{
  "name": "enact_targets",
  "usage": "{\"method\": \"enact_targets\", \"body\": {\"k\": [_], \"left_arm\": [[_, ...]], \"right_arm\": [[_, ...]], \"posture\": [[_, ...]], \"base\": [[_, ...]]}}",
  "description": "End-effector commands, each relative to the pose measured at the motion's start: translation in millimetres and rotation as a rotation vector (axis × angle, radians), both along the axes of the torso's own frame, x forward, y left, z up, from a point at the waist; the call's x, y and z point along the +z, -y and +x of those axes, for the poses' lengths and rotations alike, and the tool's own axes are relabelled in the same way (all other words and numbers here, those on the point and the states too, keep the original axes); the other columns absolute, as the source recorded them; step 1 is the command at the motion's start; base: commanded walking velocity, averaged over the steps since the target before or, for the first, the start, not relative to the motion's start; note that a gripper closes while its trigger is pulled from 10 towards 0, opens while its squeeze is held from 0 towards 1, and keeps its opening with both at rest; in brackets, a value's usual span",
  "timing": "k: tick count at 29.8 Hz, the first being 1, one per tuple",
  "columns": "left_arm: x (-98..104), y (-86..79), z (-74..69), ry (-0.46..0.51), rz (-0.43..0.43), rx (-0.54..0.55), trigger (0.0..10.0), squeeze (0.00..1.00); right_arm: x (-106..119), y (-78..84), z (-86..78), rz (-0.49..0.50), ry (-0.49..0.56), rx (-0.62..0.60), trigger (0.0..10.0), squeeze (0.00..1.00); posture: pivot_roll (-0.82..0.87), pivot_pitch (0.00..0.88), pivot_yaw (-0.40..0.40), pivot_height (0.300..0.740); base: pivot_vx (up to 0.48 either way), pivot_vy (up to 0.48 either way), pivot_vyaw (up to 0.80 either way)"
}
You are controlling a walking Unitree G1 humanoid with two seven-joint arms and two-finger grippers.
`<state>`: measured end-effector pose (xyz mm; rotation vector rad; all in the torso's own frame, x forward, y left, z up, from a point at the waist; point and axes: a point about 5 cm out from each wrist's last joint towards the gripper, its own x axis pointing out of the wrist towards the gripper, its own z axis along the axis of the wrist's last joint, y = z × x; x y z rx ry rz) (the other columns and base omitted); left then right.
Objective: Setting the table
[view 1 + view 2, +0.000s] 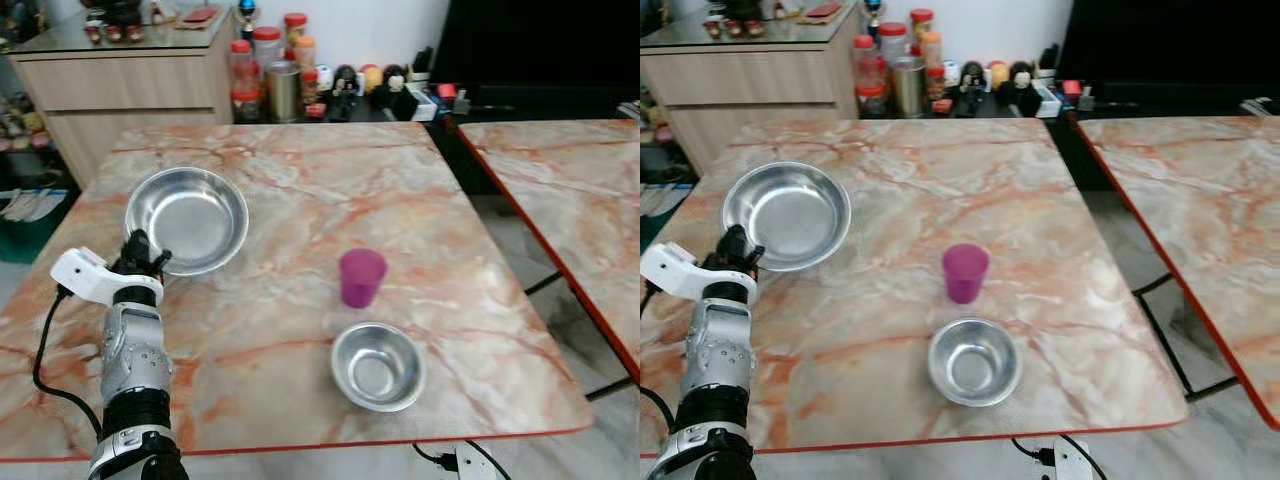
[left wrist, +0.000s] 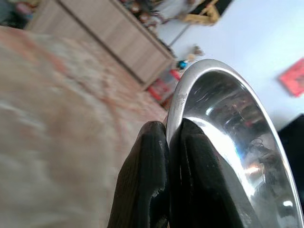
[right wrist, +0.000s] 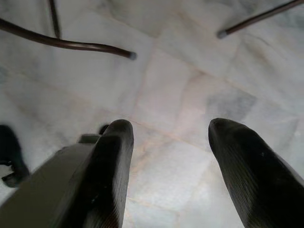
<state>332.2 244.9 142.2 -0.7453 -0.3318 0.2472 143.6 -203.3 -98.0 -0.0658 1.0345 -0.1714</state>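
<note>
A wide steel plate-bowl is held up above the left of the marble table. My left gripper is shut on its near rim; in the left wrist view the two black fingers pinch the metal edge between them. A purple cup stands upright near the table's middle. Just in front of it sits a small steel bowl, empty. My right gripper hangs open over the pale tiled floor, nothing between its fingers.
A second marble table stands to the right across a gap. Behind the table are jars and bottles and a wooden sideboard. Dark metal table legs cross the floor under the right arm.
</note>
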Motion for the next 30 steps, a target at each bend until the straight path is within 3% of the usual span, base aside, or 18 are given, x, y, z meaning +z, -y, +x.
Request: {"method": "enact_targets", "body": {"k": [1, 8, 13, 26, 30], "left_arm": [[18, -2.4, 1.7, 0.072, 0.001, 0.023, 10.0, 0.0], [27, -0.4, 1.5, 0.101, 0.002, 0.027, 10.0, 0.0], [50, 1.0, 2.2, 0.174, 0.022, 0.039, 10.0, 0.0], [55, 9.3, 2.4, 0.176, 0.057, 0.028, 10.0, 0.0], [56, 12.6, 3.0, 0.17, 0.07, 0.019, 10.0, 0.0]], "right_arm": [[1, 0.8, 1.8, 0.001, 0.0, 0.002, 10.0, 0.0], [1, 1.1, 2.4, 0.001, 0.001, 0.003, 10.0, 0.0], [1, 1.7, 2.8, 0.001, 0.003, 0.003, 10.0, 0.0], [4, -1.1, 9.7, 0.001, 0.035, 0.035, 10.0, 0.0], [4, -1.3, 10.6, 0.001, 0.039, 0.04, 10.0, 0.0]], "posture": [[0.01, 0.0, -0.03, 0.74], [0.01, 0.0, -0.031, 0.74], [0.01, 0.0, -0.033, 0.74], [0.01, 0.0, -0.034, 0.74], [0.01, 0.0, -0.032, 0.74]], "base": [[0.0, -0.349, 0.0], [0.0, -0.349, 0.0], [0.0, -0.337, 0.0], [0.0, -0.301, 0.0], [0.0, -0.404, 0.54]]}}
